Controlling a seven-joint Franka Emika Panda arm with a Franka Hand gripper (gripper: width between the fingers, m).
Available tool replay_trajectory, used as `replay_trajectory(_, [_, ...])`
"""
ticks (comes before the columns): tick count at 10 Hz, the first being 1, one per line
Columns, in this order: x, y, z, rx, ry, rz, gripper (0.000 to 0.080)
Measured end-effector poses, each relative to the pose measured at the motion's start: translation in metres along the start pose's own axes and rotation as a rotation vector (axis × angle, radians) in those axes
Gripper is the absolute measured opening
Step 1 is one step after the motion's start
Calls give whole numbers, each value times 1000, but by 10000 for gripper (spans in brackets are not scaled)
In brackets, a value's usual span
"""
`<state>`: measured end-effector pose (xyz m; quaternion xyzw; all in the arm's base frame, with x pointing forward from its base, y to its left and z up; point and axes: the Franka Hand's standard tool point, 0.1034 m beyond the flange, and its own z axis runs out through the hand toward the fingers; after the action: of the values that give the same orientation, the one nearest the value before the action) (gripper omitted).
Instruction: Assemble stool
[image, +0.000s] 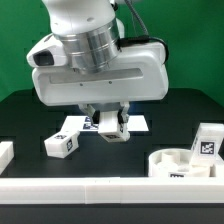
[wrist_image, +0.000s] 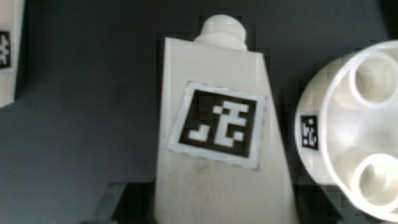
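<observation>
— Black counter (image: 30, 110) under a green backdrop (image: 200, 40), little else behind. Pincer (image: 108, 122) state?

— Clamped on one stool leg (image: 108, 127), by the look of it: closed against both flanks at the blocky end. Lifted clear of the counter.

— Long axis?

— Running straight out from the grip, with the peg (wrist_image: 222, 30) at the far end and the tag turned toward the wrist camera.

— And relative to the seat (image: 162, 158)?

— To the exterior view's left of the seat and farther from that camera. Not touching the seat, though close alongside its rim in the wrist view. Seat flat on the counter, sockets (wrist_image: 377, 88) facing up.

— So the coming move?

— Probably a carry toward the seat, then lining the peg up over one socket. Likely needs the peg end tipped downward first. Cannot tell the present tilt for sure.

— Other legs?

— One upright leg (image: 208, 140) set in the seat. One lying leg (image: 62, 143) well to the exterior view's left of the seat, beyond the pincer.
</observation>
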<state>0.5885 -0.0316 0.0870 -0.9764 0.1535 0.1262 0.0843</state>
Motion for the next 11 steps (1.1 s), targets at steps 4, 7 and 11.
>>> replay_trajectory(4, [22,-9,-10,-47,307,-53,327])
replay_trajectory(7, [35,-47,-41,-62,494,-136,327])
replay_trajectory(11, [37,-50,-41,-65,624,-155,327])
